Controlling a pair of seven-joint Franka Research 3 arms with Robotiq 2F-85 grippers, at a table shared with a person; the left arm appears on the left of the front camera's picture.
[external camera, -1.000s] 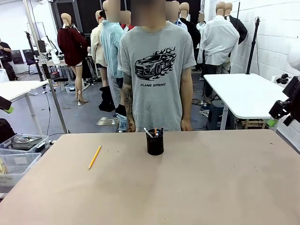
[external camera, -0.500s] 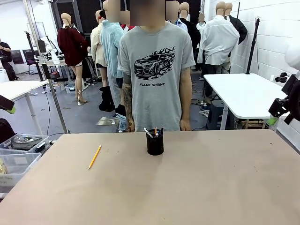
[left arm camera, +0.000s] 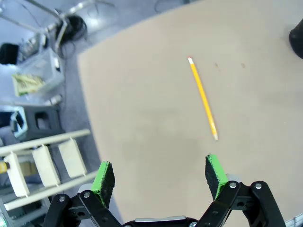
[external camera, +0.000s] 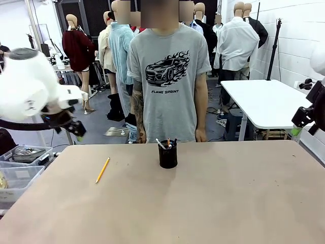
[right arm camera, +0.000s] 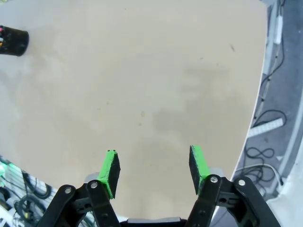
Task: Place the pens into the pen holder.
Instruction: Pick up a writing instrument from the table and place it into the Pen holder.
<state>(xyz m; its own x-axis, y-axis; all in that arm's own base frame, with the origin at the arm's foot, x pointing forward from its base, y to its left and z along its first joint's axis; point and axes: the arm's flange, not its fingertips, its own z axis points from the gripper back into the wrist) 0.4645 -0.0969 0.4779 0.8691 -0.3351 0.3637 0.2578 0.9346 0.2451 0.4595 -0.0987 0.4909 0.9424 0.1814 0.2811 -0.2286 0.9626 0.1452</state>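
Pencil, slim yellow-orange, flat on matte tan table, long axis diagonal, far end angled toward black cylindrical pen holder. Left gripper, right gripper: jaws spread, empty.

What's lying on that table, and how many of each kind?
Yellow pencil, lying loose: 1
Black cup: 1
Pens standing in the cup: 3 tips show; more may be hidden inside
Total: 5 things that can be made out
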